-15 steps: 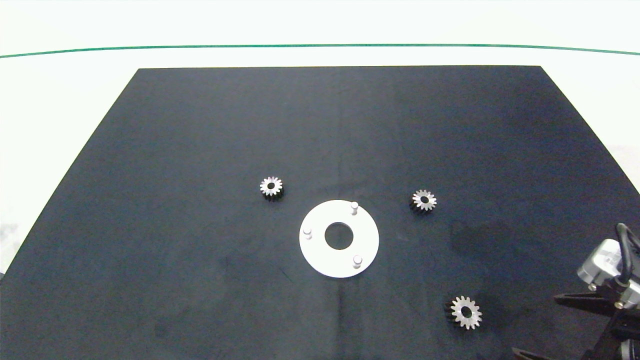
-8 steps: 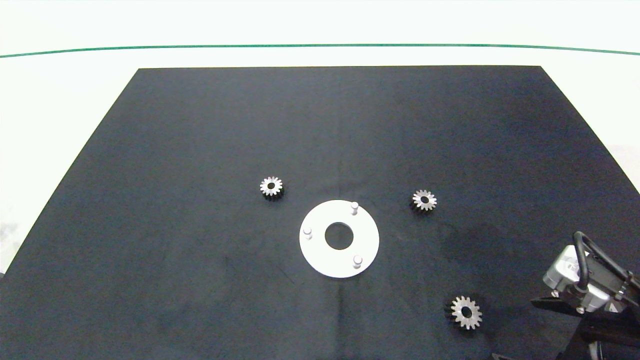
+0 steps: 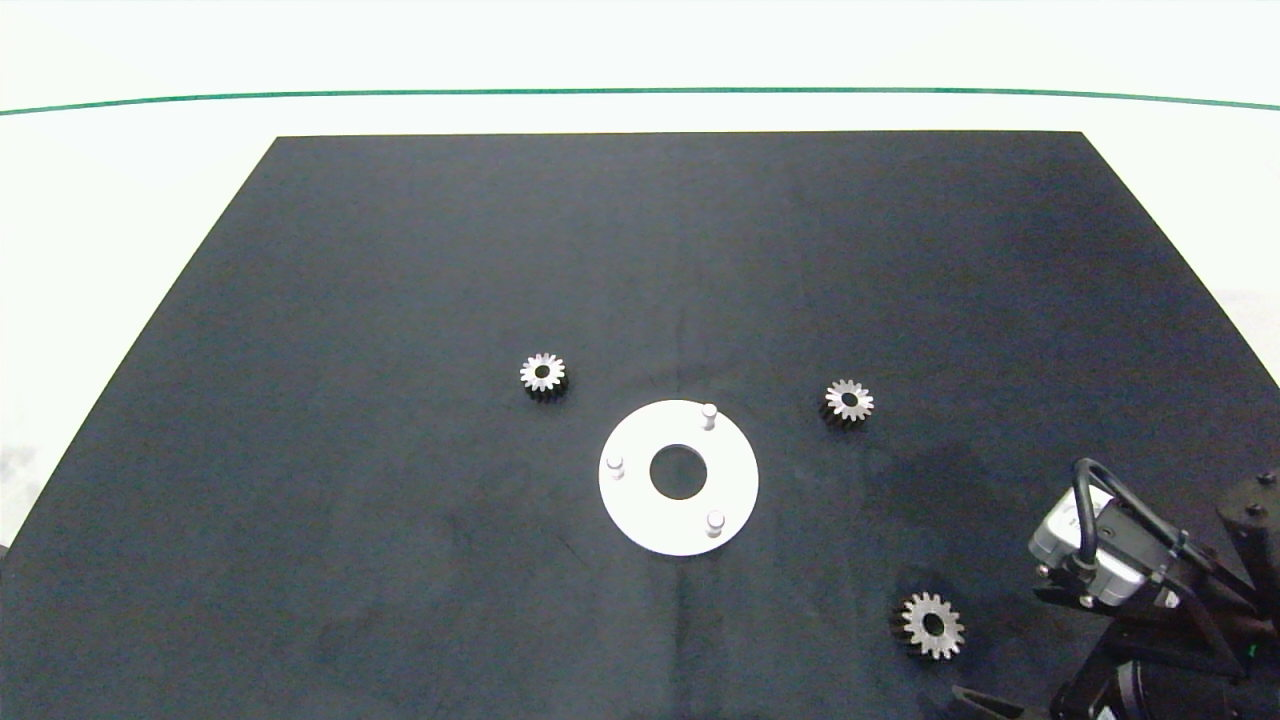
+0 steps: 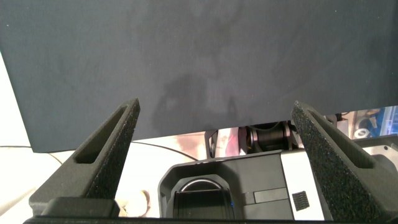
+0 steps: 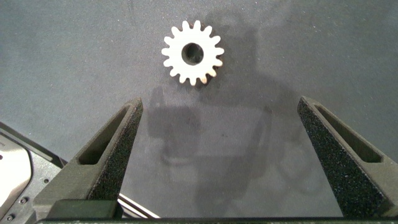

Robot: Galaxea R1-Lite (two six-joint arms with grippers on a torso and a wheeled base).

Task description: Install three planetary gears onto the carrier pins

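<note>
Evidently the nearest gear point(image 3: 932, 626) was the one being lined up: it lay flat on the black mat point(image 3: 400, 300) near the table's front right corner, and in the right wrist view the same gear point(image 5: 193, 53) sat ahead of the right pincer point(image 5: 227, 155), roughly centred between the fingers, which stood wide apart with nothing between them. That spread suited a grasp across the teeth, since the gear lay bore-up and offered only its rim to grip. It was a small silvery wheel with pointed teeth, a round dark bore and dark sides.

Two more gears of the same kind lay loose on the mat: one point(image 3: 848, 401) to the right of the white disc point(image 3: 640, 520), one point(image 3: 542, 373) up and to its left, both apart from it. The disc lay flat near the middle of the mat, with a large round hole and three pale pins point(image 3: 709, 412) standing upright around it, all bare, so no gear was mounted yet.

The right arm point(image 3: 1130, 580) reached in from the lower right corner, just beside the nearest gear. The left pincer point(image 4: 214, 155) hung over the mat's edge, well away from the parts, its fingers also spread and empty, apparently parked.
</note>
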